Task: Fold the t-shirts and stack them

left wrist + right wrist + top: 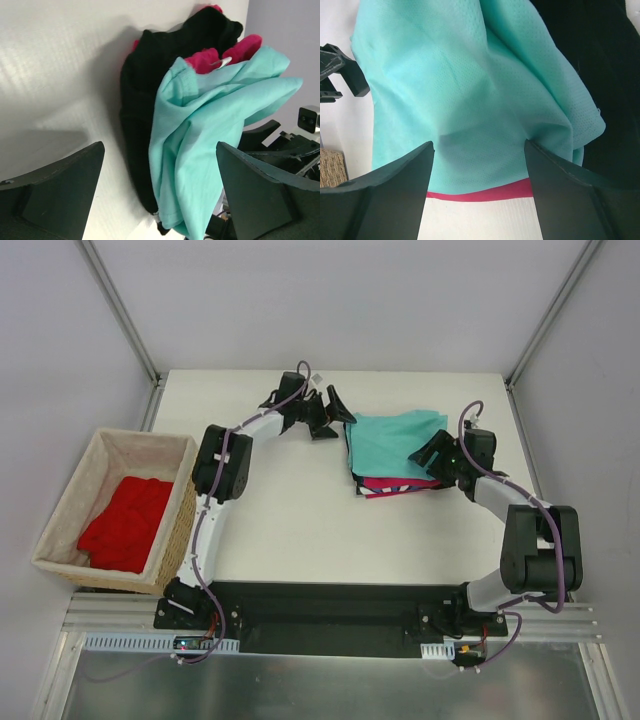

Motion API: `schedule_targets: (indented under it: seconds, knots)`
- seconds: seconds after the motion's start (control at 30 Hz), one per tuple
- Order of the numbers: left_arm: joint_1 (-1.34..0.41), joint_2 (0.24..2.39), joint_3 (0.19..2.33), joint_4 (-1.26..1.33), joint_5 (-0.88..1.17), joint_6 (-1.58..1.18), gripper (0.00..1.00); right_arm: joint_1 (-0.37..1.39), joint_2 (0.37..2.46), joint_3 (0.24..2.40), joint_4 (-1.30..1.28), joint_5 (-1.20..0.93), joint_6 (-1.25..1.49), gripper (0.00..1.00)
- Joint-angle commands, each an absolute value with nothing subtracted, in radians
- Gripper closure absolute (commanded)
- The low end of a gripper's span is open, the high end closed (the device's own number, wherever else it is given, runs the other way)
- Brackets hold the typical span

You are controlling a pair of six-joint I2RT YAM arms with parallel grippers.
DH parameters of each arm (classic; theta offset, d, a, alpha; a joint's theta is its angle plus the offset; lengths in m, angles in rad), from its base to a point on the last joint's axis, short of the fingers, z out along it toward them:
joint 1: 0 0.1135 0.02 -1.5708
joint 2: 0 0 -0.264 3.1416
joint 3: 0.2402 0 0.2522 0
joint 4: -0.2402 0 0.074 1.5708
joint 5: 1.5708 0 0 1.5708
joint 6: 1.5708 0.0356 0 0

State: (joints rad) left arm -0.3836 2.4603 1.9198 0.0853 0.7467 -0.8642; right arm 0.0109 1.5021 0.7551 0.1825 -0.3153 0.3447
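Left jaws: spread wide, empty, just at 9 o'clock of the teal t-shirt [395, 443].
Right jaws: spread, empty, over its 4 o'clock corner.
Stack: teal on top, magenta t-shirt [485, 192] and black t-shirt [140, 125] beneath, on the table [300, 530].
Red t-shirt [125, 523]: crumpled in the basket [178, 525], at the table's 9 o'clock side.

Left arm [222, 462] and right arm [540, 545] outstretched, jaws spread.

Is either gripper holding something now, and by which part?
Nothing is held. The left gripper stands open beside the teal t-shirt, and the right gripper stands open over it.
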Motion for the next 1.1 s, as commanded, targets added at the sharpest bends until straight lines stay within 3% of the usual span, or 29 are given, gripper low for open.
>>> schedule_targets:
  seconds: [0.0,0.17,0.47,0.73,1.07]
  knots:
    - [-0.385,2.329,1.885,0.077,0.736,-0.807,0.05,0.021,1.467,0.753,0.206,-0.336,0.348,0.24]
    - [-0.396,2.200,1.844,0.077,0.747,-0.808,0.06,0.046,1.375,0.793,0.112,-0.285,0.315,0.24]
    - [-0.434,1.938,1.758,0.034,0.695,-0.776,0.06,0.058,1.301,1.060,-0.098,-0.215,0.223,0.23]
    - [-0.567,1.894,1.746,0.032,0.712,-0.785,0.05,0.037,1.465,1.232,-0.123,-0.204,0.210,0.23]
    - [-0.637,1.947,1.749,0.032,0.729,-0.781,0.05,0.002,1.657,1.287,-0.049,-0.288,0.250,0.23]
